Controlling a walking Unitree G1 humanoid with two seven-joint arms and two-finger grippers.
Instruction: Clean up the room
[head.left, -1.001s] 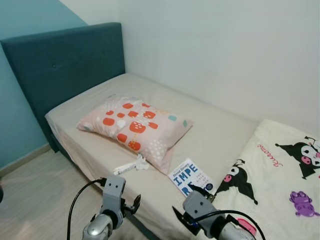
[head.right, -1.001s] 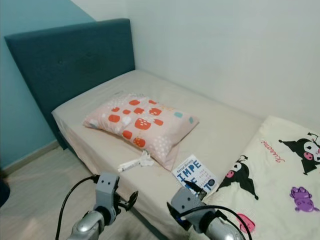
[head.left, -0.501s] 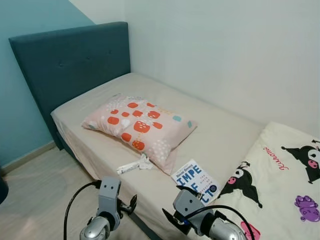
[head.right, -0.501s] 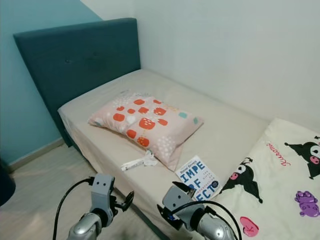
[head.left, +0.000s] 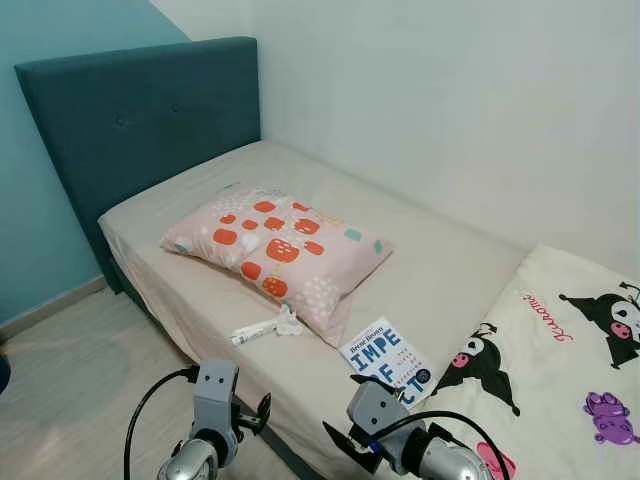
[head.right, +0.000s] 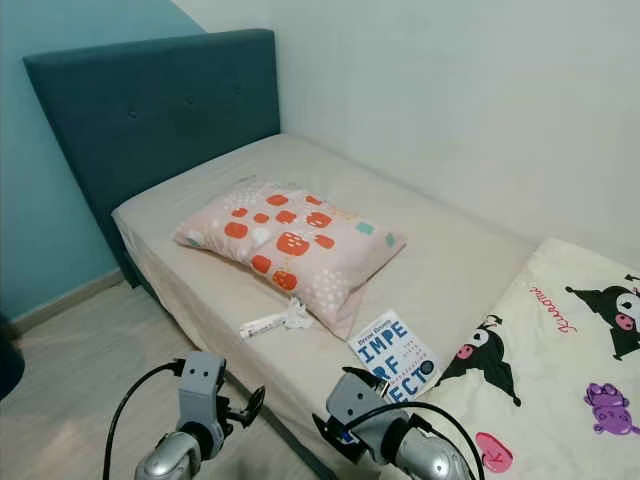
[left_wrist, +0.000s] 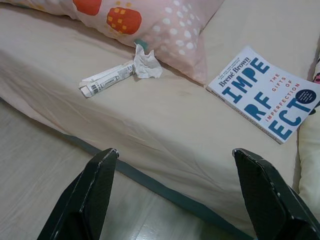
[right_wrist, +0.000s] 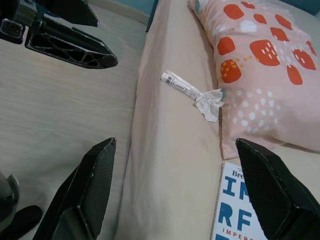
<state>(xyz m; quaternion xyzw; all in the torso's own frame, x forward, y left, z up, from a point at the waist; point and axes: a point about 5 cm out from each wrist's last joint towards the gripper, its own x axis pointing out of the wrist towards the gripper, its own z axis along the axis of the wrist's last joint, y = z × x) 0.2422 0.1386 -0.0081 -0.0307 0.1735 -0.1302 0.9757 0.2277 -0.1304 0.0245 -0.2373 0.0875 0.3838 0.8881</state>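
Note:
A rolled paper wrapper with a crumpled end (head.left: 262, 330) lies on the beige bed sheet (head.left: 440, 270), just in front of a pink pillow with orange patches (head.left: 280, 250). A white book with blue letters (head.left: 385, 358) lies flat near the bed's front edge, beside a cartoon-print blanket (head.left: 560, 370). My left gripper (left_wrist: 175, 152) is open and hangs low in front of the bed edge, facing the wrapper (left_wrist: 117, 76) and the book (left_wrist: 267, 95). My right gripper (right_wrist: 176, 142) is open too, held over the bed edge near the book, holding nothing.
A teal padded headboard (head.left: 130, 130) stands at the bed's far left end, and a white wall runs behind the bed. Light wooden floor (head.left: 70, 370) lies to the left of the bed and below it.
The whole view has shifted a little, so the camera moved. Both grippers sit slightly lower in the picture. Pillow, wrapper and book lie as before.

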